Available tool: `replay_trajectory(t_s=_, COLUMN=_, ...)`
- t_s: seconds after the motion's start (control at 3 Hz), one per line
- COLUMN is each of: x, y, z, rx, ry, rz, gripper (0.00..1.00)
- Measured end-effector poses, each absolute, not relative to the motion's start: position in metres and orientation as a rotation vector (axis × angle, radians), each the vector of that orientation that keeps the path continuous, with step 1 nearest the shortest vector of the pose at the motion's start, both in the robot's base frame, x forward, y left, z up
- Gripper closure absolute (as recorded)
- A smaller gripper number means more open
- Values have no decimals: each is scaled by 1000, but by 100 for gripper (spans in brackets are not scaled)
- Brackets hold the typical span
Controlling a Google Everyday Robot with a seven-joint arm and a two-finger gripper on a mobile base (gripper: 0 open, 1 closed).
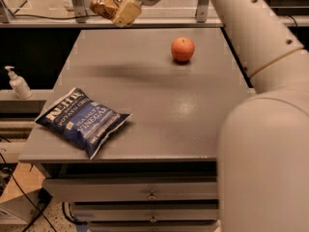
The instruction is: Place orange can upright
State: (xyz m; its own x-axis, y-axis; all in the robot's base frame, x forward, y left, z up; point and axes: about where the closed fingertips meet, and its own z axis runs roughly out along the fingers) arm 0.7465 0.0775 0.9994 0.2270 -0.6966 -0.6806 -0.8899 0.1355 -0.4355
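The orange can [103,2], gold-orange with a shiny end, is held on its side in my gripper [116,8] at the top left of the camera view, well above the far left part of the grey table [159,105]. The gripper is shut on the can. My white arm [251,47] sweeps down the right side of the view and hides the table's right part.
A red-orange apple [183,49] sits on the table toward the back, right of centre. A blue chip bag [81,120] lies at the front left corner. A soap dispenser [18,82] stands on a lower shelf to the left. Drawers run under the table's front edge.
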Motion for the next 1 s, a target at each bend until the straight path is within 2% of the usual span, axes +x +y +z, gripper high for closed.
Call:
replay_trajectory(t_s=0.33, x=716, y=63, z=1015, rx=-1493, ry=1444, rz=328, gripper=100)
replay_trajectory(t_s=1.0, x=710, y=55, z=999, rx=-1433, ry=1451, rz=346, gripper=100)
